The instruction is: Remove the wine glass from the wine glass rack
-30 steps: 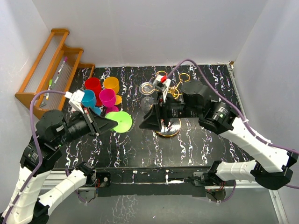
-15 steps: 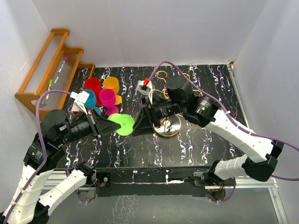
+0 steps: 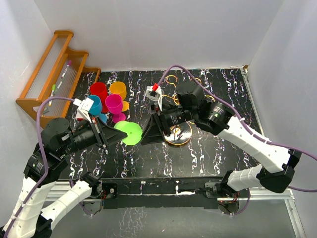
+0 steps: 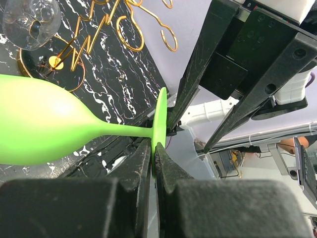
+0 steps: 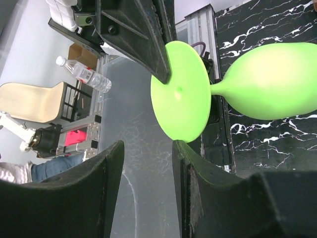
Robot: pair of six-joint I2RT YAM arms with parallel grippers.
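Pinching the green wine glass [image 4: 44, 124] by its foot, left jaws sit closed (bowl cropped); right jaws gape empty.

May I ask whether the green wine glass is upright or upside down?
Upside down: from above, the green wine glass shows its foot uppermost, foot pinched by the left gripper's fingers.

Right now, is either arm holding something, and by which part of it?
The left fingers hold the green wine glass by the edge of its round foot, pinched between them. The right fingers stand open close to that foot and grip nothing.
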